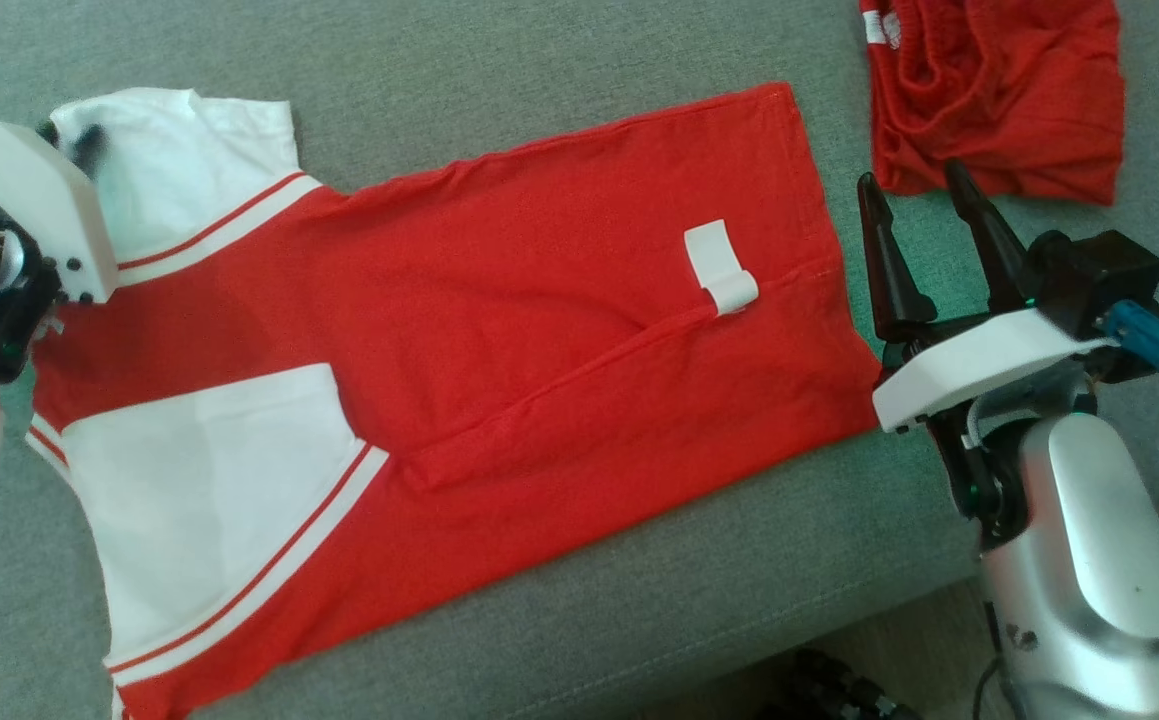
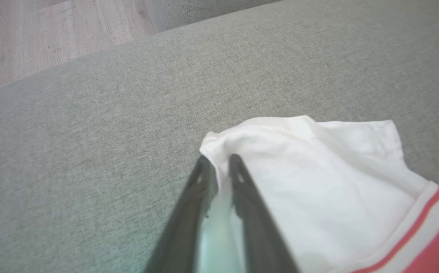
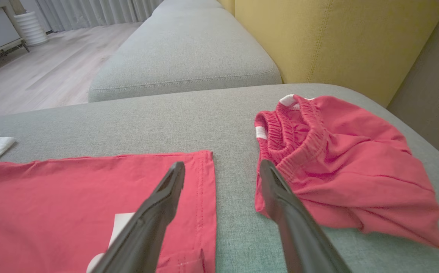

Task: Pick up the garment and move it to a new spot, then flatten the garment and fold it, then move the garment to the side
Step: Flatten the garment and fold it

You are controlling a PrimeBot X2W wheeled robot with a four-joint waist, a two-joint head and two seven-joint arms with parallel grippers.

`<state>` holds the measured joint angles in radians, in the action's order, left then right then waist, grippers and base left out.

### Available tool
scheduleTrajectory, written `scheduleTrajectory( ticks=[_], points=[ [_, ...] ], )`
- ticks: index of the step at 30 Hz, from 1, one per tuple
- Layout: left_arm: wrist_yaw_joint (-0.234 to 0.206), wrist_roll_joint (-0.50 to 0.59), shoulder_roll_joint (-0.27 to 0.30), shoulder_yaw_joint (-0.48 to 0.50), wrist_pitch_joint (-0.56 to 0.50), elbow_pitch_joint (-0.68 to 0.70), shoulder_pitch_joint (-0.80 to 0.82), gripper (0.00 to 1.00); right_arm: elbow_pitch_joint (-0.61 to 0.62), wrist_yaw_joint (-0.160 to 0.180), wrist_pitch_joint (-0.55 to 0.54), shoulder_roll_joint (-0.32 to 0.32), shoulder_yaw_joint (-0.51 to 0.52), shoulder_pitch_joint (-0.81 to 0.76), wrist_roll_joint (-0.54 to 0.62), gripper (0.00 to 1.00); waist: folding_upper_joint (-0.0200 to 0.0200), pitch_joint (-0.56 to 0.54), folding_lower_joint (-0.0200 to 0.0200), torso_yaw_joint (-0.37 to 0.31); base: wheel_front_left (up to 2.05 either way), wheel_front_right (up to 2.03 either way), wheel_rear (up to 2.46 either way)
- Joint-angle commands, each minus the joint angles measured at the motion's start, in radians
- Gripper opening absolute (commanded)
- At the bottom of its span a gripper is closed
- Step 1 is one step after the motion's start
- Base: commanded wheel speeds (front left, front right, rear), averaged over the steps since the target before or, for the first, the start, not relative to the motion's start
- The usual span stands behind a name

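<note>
A red-and-white garment [image 1: 499, 330] lies spread almost flat across a grey sofa cushion [image 1: 539, 60], collar end toward the robot's left and hem [image 1: 819, 230] toward its right. The left pincer [image 2: 219, 163] has its fingers drawn nearly together on the outer edge of the white sleeve [image 2: 317, 170], and the cloth bunched between them suggests a grip for pulling the sleeve inward as a fold. The right pincer [image 1: 909, 175] hovers wide open and holds nothing, just beside the hem, seemingly placed to take that end. Room is tight on the right, where crumpled red shorts [image 1: 999, 90] lie near the hem. Beyond the sleeve there is bare cushion before the edge drops to the wooden floor [image 2: 33, 34].
</note>
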<state>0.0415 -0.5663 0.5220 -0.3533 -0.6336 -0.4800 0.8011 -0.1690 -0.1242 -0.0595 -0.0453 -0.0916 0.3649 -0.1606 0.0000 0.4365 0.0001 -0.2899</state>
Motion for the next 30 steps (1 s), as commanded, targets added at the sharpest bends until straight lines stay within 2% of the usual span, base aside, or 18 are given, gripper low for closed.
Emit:
scheduleTrajectory(
  ticks=[1, 9, 15, 23, 30],
  points=[
    [0.006, -0.004, 0.053, 0.035, -0.003, 0.028, 0.053, 0.00, 0.025, -0.007, 0.013, -0.005, -0.018, 0.032, -0.009, 1.00, 0.0000, 0.000, -0.0001, 0.003, 0.00, 0.00, 0.00],
    [0.024, -0.005, 0.029, 0.019, 0.046, 0.031, 0.072, 0.00, -0.008, -0.007, -0.004, -0.005, -0.026, 0.093, 0.003, 1.00, 0.0000, -0.016, -0.0001, 0.039, 0.00, 0.00, 0.00],
    [0.040, -0.007, 0.007, 0.009, 0.102, 0.056, 0.083, 0.00, -0.083, -0.007, -0.072, -0.028, -0.040, 0.173, 0.025, 1.00, 0.0000, -0.035, -0.0001, 0.085, 0.00, 0.00, 0.00],
    [0.063, -0.006, -0.043, -0.036, 0.178, 0.124, 0.091, 0.00, -0.305, -0.007, -0.184, -0.110, -0.038, 0.316, 0.046, 1.00, 0.0000, -0.039, -0.0001, 0.174, 0.00, 0.00, 0.00],
    [0.073, -0.011, -0.077, -0.071, 0.227, 0.150, 0.087, 0.00, -0.474, -0.007, -0.266, -0.153, -0.071, 0.399, 0.047, 1.00, 0.0000, -0.030, -0.0001, 0.210, 0.00, 0.00, 0.00]
  ],
)
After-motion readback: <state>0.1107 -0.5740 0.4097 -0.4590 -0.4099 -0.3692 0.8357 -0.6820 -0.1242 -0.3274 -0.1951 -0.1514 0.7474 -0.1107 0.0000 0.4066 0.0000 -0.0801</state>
